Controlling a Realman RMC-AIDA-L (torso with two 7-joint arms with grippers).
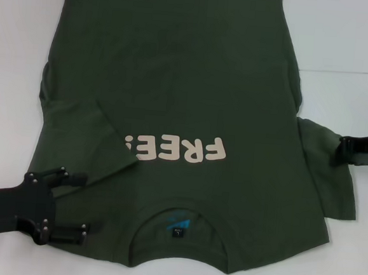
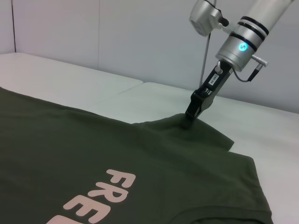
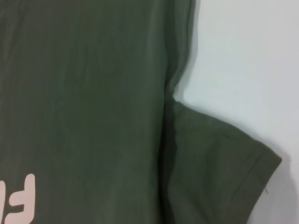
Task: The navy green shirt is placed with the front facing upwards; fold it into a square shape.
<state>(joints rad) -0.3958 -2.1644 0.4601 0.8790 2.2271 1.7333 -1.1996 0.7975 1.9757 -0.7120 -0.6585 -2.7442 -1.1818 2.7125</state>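
White table (image 1: 345, 35), seam down middle, pale wall (image 2: 117, 32) behind

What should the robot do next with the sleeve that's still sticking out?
Probably the right gripper should lift the sleeve it pinches and carry it inward over the navy green shirt. That sleeve sticks out over the white table, while the other sleeve already lies folded over the end of the "FREE!" print. The left gripper sits open beside the collar.
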